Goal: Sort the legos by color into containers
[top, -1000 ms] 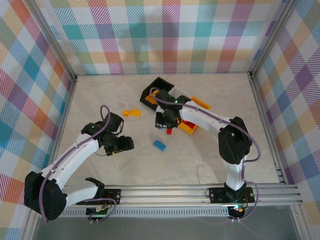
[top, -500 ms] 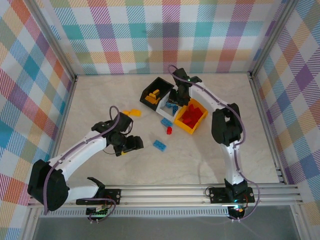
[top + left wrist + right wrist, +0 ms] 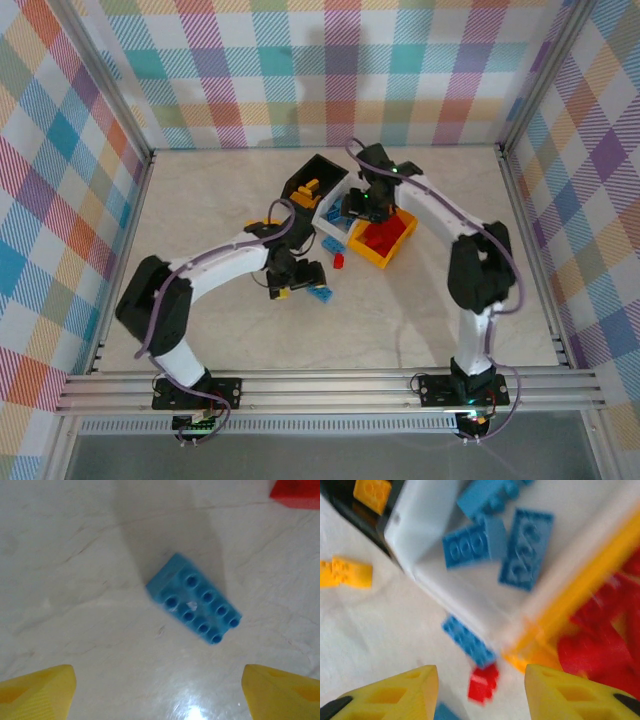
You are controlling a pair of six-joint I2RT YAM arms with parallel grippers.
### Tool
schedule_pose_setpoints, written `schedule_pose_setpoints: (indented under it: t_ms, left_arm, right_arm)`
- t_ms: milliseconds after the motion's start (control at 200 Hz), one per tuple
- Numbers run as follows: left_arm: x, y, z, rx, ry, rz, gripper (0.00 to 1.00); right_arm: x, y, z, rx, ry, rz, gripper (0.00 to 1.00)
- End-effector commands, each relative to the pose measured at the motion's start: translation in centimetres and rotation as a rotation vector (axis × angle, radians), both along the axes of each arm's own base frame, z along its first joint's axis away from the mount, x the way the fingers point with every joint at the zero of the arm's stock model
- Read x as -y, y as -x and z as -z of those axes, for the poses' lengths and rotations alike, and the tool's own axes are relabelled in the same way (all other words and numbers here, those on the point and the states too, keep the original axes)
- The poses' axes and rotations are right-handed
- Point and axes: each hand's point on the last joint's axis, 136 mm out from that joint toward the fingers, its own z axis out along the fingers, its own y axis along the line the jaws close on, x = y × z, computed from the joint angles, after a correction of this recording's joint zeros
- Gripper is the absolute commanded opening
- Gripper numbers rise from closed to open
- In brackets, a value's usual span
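1. The left claw [image 3: 157, 676] stands released. Its two yellow-orange fingertips [image 3: 40, 690] are spread wide with nothing between them, low over the pale marbled counter [image 3: 70, 550].
2. Just ahead of that claw, a light blue studded plastic brick [image 3: 194, 601] lies flat on the counter, studs up. It is turned at a slant and touches neither fingertip.
3. Beyond it, a corner of a small red plastic brick [image 3: 297, 491] shows at the edge of the left wrist view, apart from the blue one.
4. The right claw [image 3: 480, 674] is likewise released and empty, hanging above the row of three joined bins.
5. Below it, the white open-top plastic bin [image 3: 435, 525] holds several light blue bricks [image 3: 525, 550].
6. On one side, the black plastic bin [image 3: 387, 515] holds a yellow-orange brick [image 3: 371, 492]. On the other side, the yellow-orange plastic bin [image 3: 570, 605] holds a heap of red bricks [image 3: 600, 650].
7. Outside the bins, a second light blue brick [image 3: 467, 640] lies on the counter just beside the white bin's wall, with the small red plastic brick near it.
8. A loose yellow-orange flat brick [image 3: 345, 572] lies on the counter near the black bin.
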Motion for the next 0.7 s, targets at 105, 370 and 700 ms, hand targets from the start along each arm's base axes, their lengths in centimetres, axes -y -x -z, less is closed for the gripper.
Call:
schedule_pose_setpoints:
  t_ms: [105, 370, 700]
  left_arm:
    - [1.7, -1.5, 1.3, -0.004, -0.096, 0.168, 0.86]
    - [2.6, -1.8, 2.8, -0.037, -0.116, 0.284, 0.87]
    - [2.8, -1.6, 3.8, -0.032, -0.164, 0.554, 0.91]
  right_arm:
    - [2.6, 6.7, -1.2, -0.009, -0.049, 0.022, 0.52]
    - [4.8, 10.7, -0.1, -0.037, -0.048, 0.059, 0.57]
    - [5.0, 11.3, 0.3, -0.052, -0.049, 0.063, 0.65]
